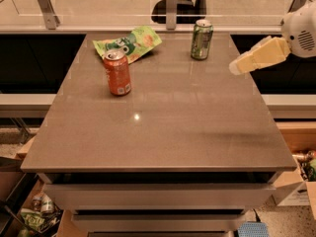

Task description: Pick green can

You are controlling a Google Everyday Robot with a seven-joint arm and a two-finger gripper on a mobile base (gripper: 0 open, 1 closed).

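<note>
The green can (pixel 201 39) stands upright near the far edge of the brown table (pixel 168 132), right of centre. It has pale markings and a silver top. My gripper (pixel 237 65) comes in from the right, over the table's right edge. It points left and sits to the right of the green can and a little nearer to me, apart from it. It holds nothing that I can see.
An orange-red can (pixel 117 73) stands upright on the left half of the table. A flat green snack bag (pixel 129 43) lies behind it near the far edge. A glass railing with metal posts (pixel 171 6) runs behind the table. Boxes and clutter lie on the floor at both sides.
</note>
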